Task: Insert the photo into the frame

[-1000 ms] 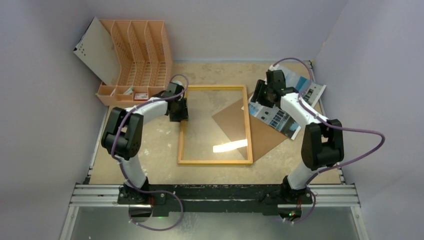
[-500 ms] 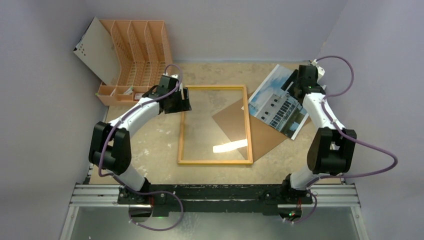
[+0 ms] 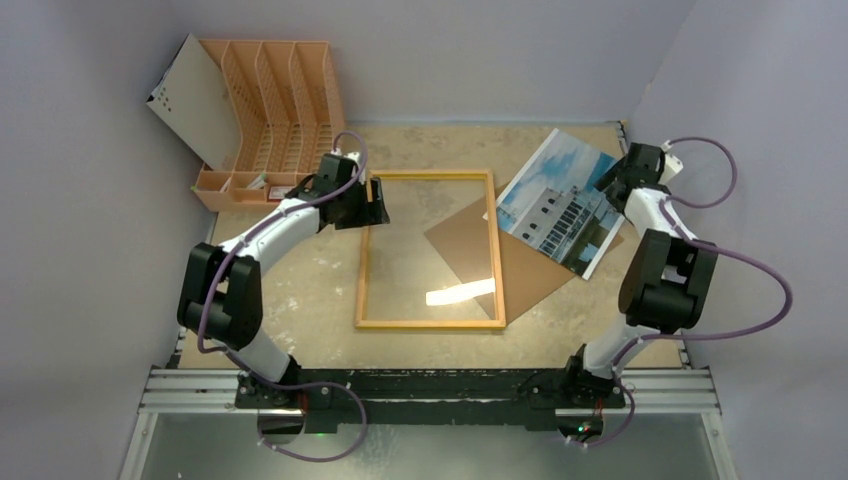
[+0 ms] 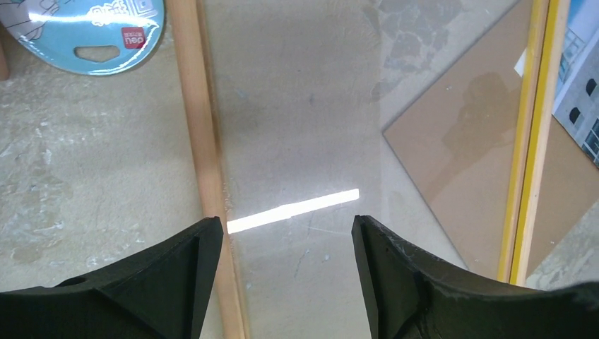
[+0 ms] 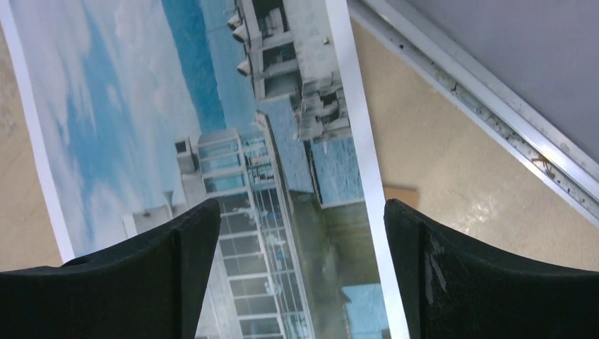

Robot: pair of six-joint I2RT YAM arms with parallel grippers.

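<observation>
Left pincer [image 4: 286, 227] is spread wide with nothing in it. One finger sits over the left rail and the other over the clear pane of the big rectangular frame with the yellow rim and light wood back edge [image 3: 430, 324], up near its far-left corner. Can't really tell from the wrist view whether the tips touch it or just hover.

Right pincer [image 5: 300, 212] is released too, with its jaws apart over the right-hand edge of the large thin print of a white building under blue cloudy sky [image 3: 550, 200]. The white border runs right between the fingers.

The photo lies picture side up and skewed at the far right of the beige speckled surface [image 3: 300, 290]. It's outside the frame, just beside its right rail. Its near edge overlaps a plain brown backing board [image 3: 525, 270], which is partly tucked under the frame and shows through the pane.

The orange slotted file rack [image 3: 285, 90] stands in the far-left corner, just beside the frame's far-left corner.
</observation>
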